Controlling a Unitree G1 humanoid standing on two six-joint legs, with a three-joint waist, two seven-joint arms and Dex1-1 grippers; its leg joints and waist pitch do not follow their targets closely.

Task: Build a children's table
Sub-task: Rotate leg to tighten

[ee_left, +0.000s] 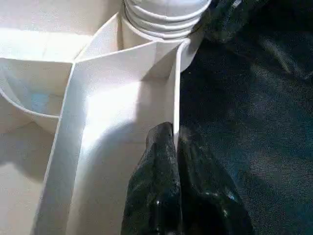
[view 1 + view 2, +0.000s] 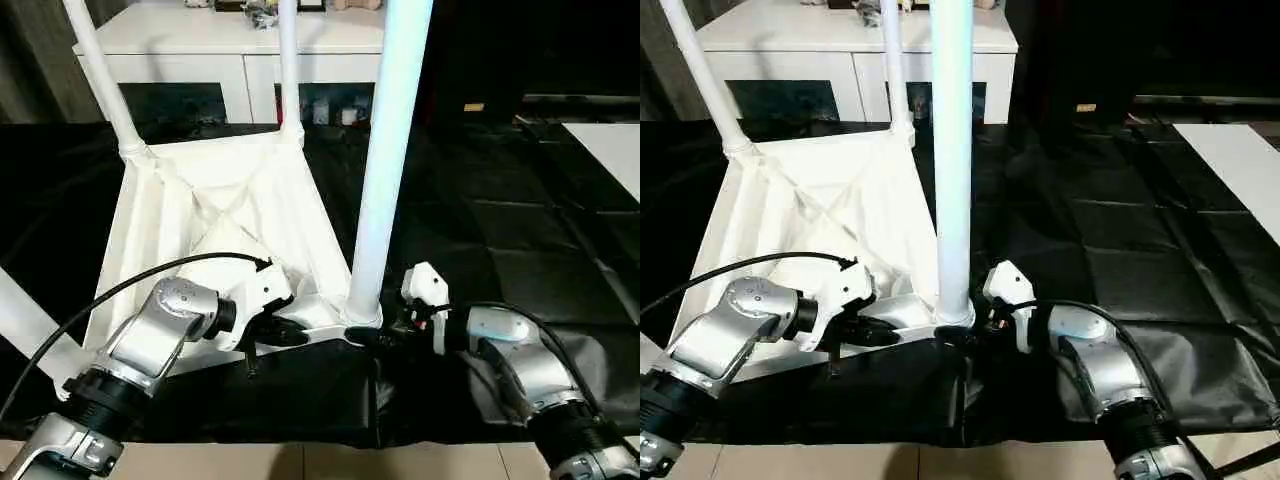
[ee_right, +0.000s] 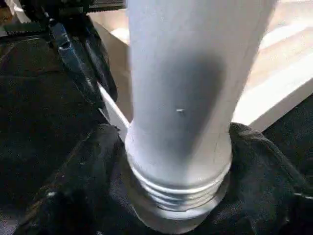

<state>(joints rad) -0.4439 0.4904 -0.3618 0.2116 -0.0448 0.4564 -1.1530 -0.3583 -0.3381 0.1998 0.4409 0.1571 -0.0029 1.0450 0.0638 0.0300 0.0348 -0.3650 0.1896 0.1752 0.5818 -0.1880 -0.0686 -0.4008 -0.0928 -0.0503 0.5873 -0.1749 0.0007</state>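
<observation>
Right, head views: upturned table (image 2: pixel 215 215) lies on black sheeting (image 2: pixel 480 200), ribbed underside up, legs rising from its corners. Near leg (image 2: pixel 385 150) stands in the near corner socket (image 2: pixel 362 318). Left pincer (image 2: pixel 268 335) sits at the near rim; right pincer (image 2: pixel 385 335) is at the leg base. White cabinet (image 2: pixel 200 40) stands behind.

Left wrist view: left pincer (image 1: pixel 174 147) is pressed together, pinching the thin rim wall (image 1: pixel 177 98) just beside the socket.

Right wrist view: leg (image 3: pixel 190 73) shows exposed thread rings (image 3: pixel 178 188), so probably not fully seated. Right pincer's fingers flank the base, spread; real grip unclear.

Risk: turning with a loose hold could slip or cross-thread; the rim pinch could slide off, letting the table spin.
</observation>
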